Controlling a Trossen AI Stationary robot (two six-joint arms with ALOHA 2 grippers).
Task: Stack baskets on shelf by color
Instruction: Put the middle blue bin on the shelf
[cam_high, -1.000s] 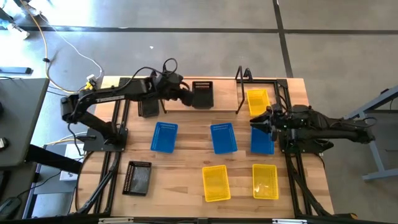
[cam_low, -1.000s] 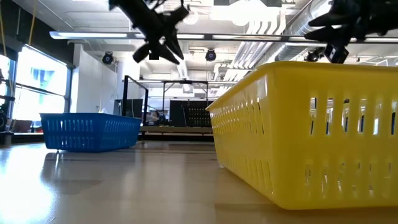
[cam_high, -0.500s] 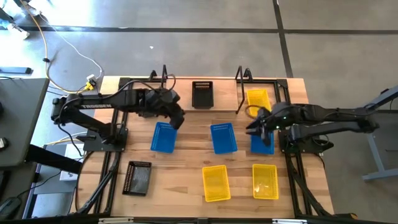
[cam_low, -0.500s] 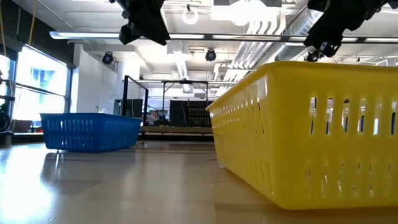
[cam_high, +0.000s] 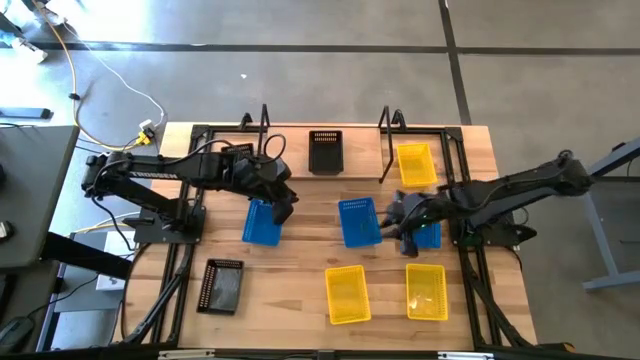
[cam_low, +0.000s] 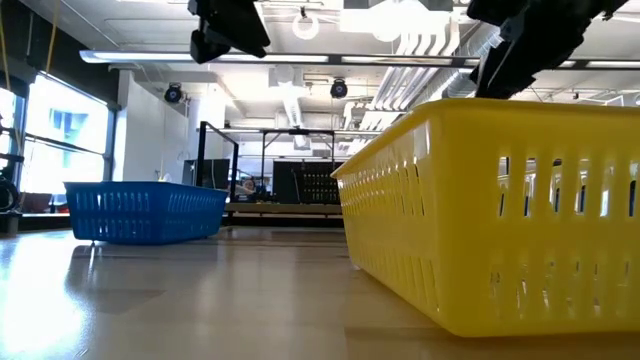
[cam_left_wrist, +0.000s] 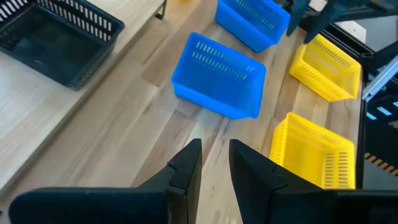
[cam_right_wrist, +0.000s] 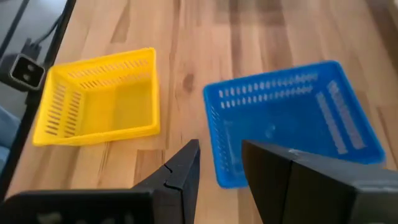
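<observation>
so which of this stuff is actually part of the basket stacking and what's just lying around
Part of the job:
- blue baskets
- yellow baskets
- black baskets
- wire-framed shelf

Just lying about:
- cables on the floor
- dark side desk left of the table

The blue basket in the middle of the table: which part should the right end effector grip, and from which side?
Probably the long side wall nearest the right end effector, coming down from above. The blue basket sits flat with its open side up, so its thin upright wall should fit between the open fingers, one inside and one outside.
</observation>
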